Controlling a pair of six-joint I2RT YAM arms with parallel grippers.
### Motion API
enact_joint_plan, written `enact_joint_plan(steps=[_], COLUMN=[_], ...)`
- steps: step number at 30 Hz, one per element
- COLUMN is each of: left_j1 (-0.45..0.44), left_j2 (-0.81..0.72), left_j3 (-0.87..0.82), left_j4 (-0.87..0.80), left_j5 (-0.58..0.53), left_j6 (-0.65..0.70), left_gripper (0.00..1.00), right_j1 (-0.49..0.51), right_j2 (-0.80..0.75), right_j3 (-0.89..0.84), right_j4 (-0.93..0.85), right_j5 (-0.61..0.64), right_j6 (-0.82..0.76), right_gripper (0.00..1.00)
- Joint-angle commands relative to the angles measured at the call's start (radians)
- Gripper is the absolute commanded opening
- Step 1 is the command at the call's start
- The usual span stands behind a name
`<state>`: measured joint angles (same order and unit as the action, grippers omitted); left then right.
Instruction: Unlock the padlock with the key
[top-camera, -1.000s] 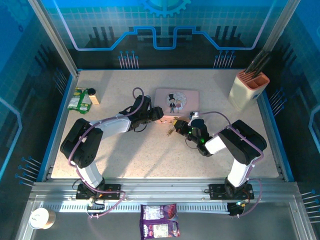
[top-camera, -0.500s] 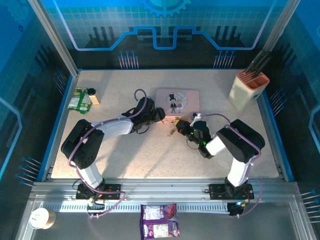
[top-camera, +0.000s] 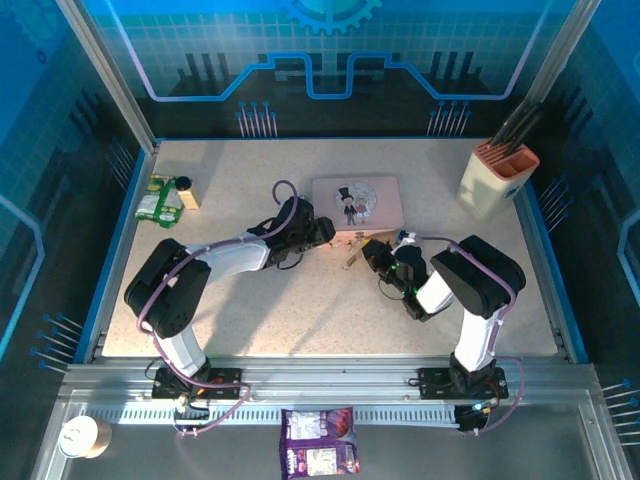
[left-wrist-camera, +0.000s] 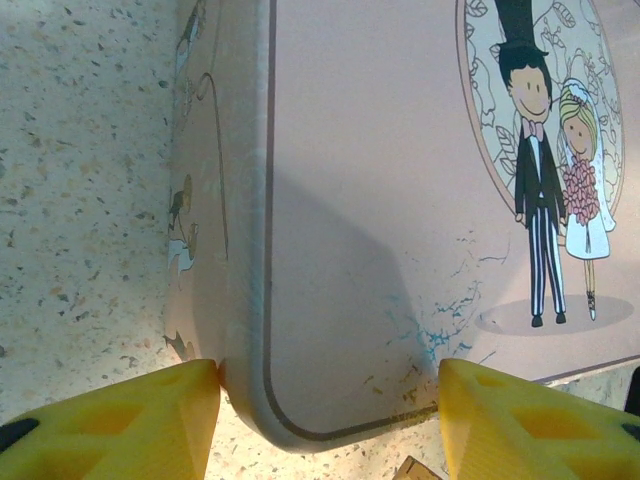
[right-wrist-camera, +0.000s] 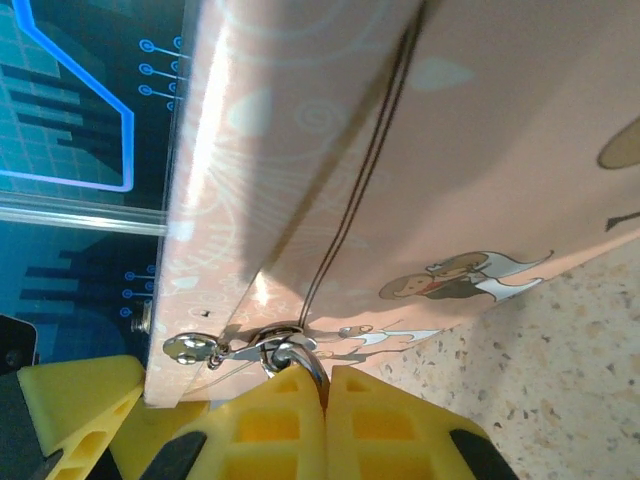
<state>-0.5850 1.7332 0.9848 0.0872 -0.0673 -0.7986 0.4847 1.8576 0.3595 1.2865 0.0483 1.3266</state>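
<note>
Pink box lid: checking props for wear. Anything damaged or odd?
Yes: the lid has bluish scuffs and fine cracks in its print near the corner that the left gripper straddles, below-left of the couple.

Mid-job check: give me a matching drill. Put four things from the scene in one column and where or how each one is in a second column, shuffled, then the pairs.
1. left end effector
2. right end effector
3. knife block
4. green packet

a. far right corner of the table
b. by the table's left edge
c. closed tight at the metal clasp
d. spread around a corner of the pink box

Pairs: 1-d, 2-c, 3-a, 4-b
</note>
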Motion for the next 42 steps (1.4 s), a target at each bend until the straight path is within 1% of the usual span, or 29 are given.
enact_joint_plan(steps=[1,4,12,17,23,27,30,35,39,42], left_j1=[-0.034,-0.042,-0.049,-0.069,-0.085,-0.084,-0.072,-0.014,0.022,0.024], left_j2=[0.028,0.026,0.029,0.042,0.058,0.024,-0.012,-0.036,0.027,0.073], left_j3=[-0.025,-0.023,-0.026,0.003,0.030,0.030,0.028,0.036,0.105,0.141], left_j4=[-0.117,-0.118,-0.103,-0.107,-0.098,-0.108,-0.106,-0.081,-0.105,-0.104], left_j5=[0.039,0.033,0.036,0.048,0.065,0.028,0.002,-0.001,0.016,0.023], left_j6=[-0.010,-0.015,-0.041,-0.048,-0.052,-0.036,-0.013,0.009,0.030,0.033], left_gripper=[0.59,0.59,0.58,0.58,0.59,0.61,0.64,0.67,0.68,0.68], right_j1=[-0.035,-0.035,-0.038,-0.037,-0.040,-0.051,-0.056,-0.061,-0.067,-0.083], right_j2=[0.031,0.017,-0.073,-0.076,-0.078,-0.056,-0.044,-0.031,-0.015,-0.009], right_j3=[-0.015,-0.009,0.005,0.040,0.072,0.082,0.088,0.109,0.114,0.112], right_j4=[-0.064,-0.080,-0.191,-0.220,-0.259,-0.252,-0.251,-0.267,-0.263,-0.239], right_j5=[0.075,0.088,0.163,0.207,0.264,0.289,0.310,0.318,0.326,0.324], right_j6=[0.037,0.039,0.058,0.090,0.085,0.108,0.124,0.131,0.135,0.137], right_gripper=[0.00,0.00,0.00,0.00,0.00,0.00,0.00,0.00,0.00,0.00])
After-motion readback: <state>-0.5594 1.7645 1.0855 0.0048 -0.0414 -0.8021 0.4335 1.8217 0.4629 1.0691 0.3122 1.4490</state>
